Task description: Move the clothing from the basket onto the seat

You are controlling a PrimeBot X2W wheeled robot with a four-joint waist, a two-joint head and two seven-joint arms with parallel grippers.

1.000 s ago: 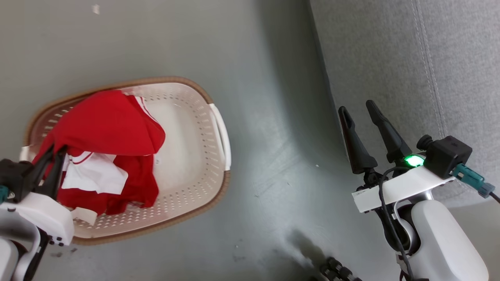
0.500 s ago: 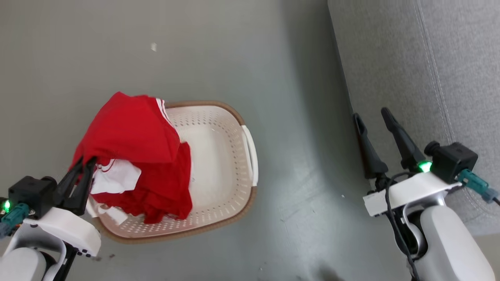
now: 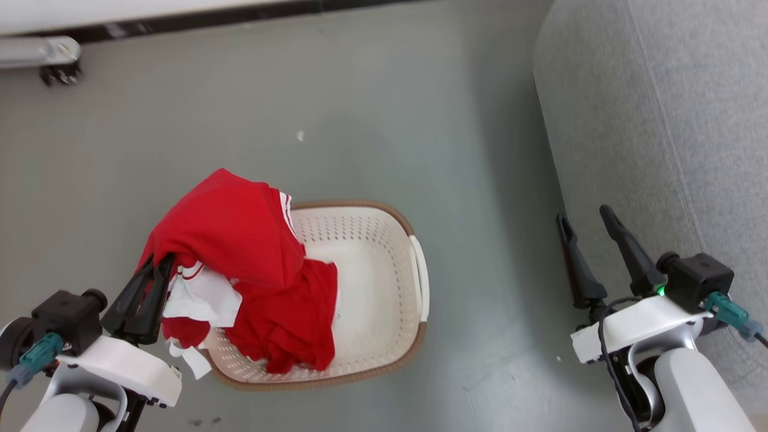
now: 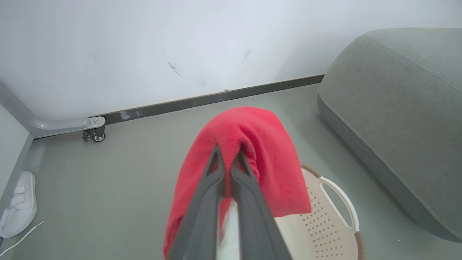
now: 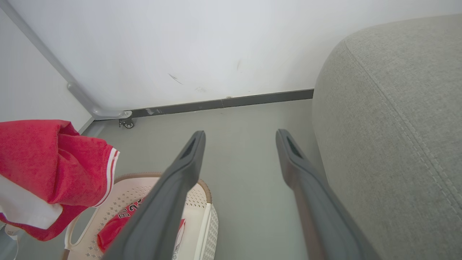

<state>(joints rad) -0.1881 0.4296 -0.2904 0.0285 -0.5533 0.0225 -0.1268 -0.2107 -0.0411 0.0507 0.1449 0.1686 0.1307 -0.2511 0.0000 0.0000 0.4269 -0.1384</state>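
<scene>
My left gripper (image 3: 158,264) is shut on a bunch of red clothing (image 3: 240,246) with white trim. The bunch hangs above the left end of the cream basket (image 3: 384,240), and its lower folds hang clear of it on the left. In the left wrist view my left gripper (image 4: 228,151) pinches the red clothing (image 4: 263,151), which drapes over the fingertips. A red garment (image 5: 119,224) with white lettering lies in the basket (image 5: 158,177). My right gripper (image 3: 583,215) stands open and empty beside the grey seat (image 3: 660,120). The right wrist view shows my right gripper (image 5: 241,135) held wide.
Grey floor lies between the basket and the seat (image 4: 397,108). A white wall with a dark baseboard (image 4: 216,99) runs behind. A caster wheel (image 4: 94,134) on a grey frame stands at the wall. A white shoe (image 4: 18,206) lies on the floor at far left.
The head camera has shifted, so the whole picture slid down and right. My left gripper has lifted the red clothing higher out of the basket. The right gripper stays open.
</scene>
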